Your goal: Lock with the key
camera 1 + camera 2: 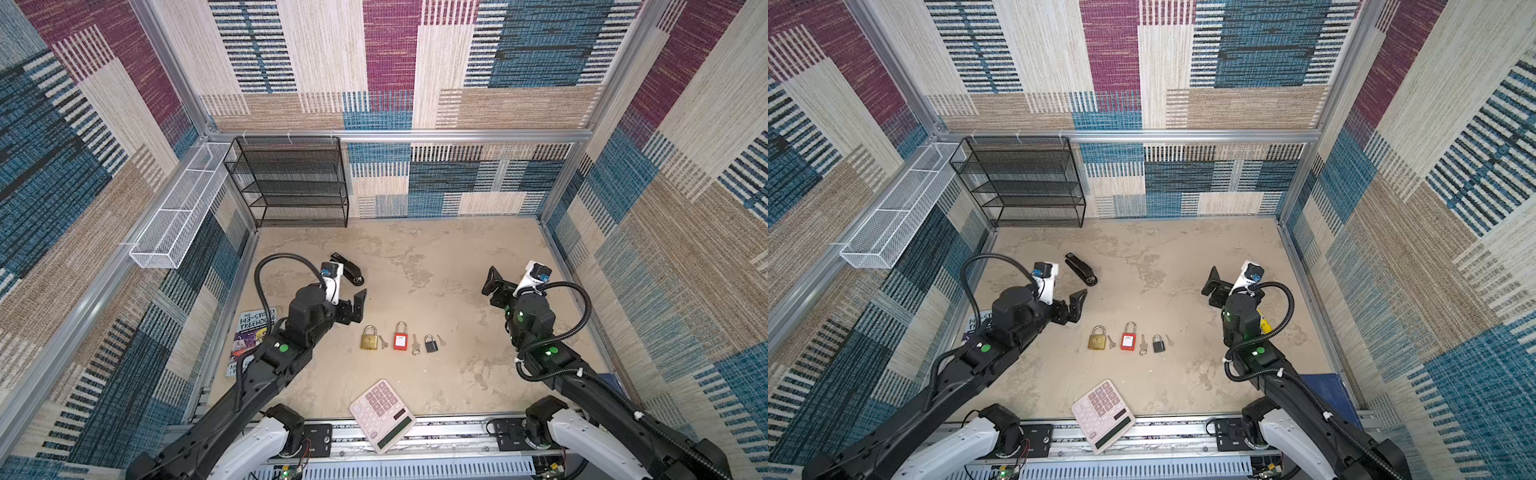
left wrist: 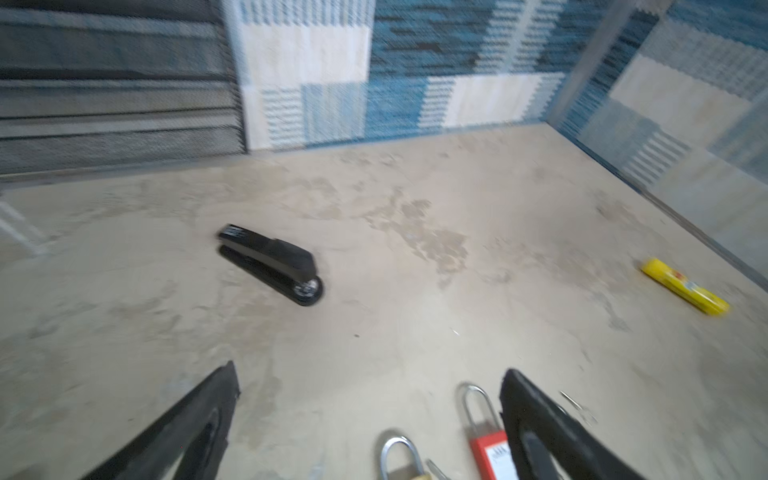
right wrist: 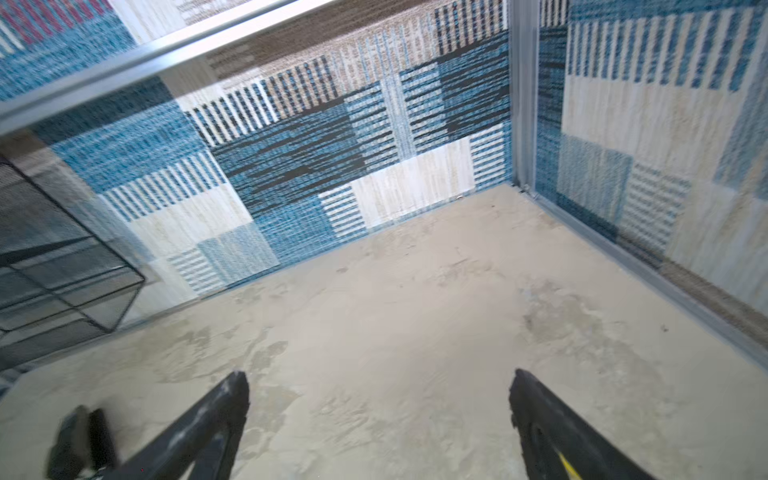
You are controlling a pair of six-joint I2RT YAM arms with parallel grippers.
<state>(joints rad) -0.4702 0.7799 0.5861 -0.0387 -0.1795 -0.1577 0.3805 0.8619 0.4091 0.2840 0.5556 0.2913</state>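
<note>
Three padlocks lie in a row mid-table in both top views: a brass one (image 1: 368, 337), a red one (image 1: 400, 336) and a small black one (image 1: 430, 344). A silver key lies just right of each: (image 1: 383, 342), (image 1: 414, 344), (image 1: 441, 340). My left gripper (image 1: 353, 307) hovers open, up and left of the brass padlock, holding nothing. The left wrist view shows the brass shackle (image 2: 399, 453) and the red padlock (image 2: 486, 440) low between my spread fingers. My right gripper (image 1: 492, 284) is open and empty at the far right, over bare table (image 3: 379, 375).
A black stapler (image 1: 349, 270) lies behind the left gripper. A pink calculator (image 1: 382, 415) overhangs the front edge. A book (image 1: 251, 332) lies under the left arm, and a yellow tube (image 2: 685, 286) near the right arm. A black mesh rack (image 1: 291, 183) and a white wire basket (image 1: 178, 216) stand back left.
</note>
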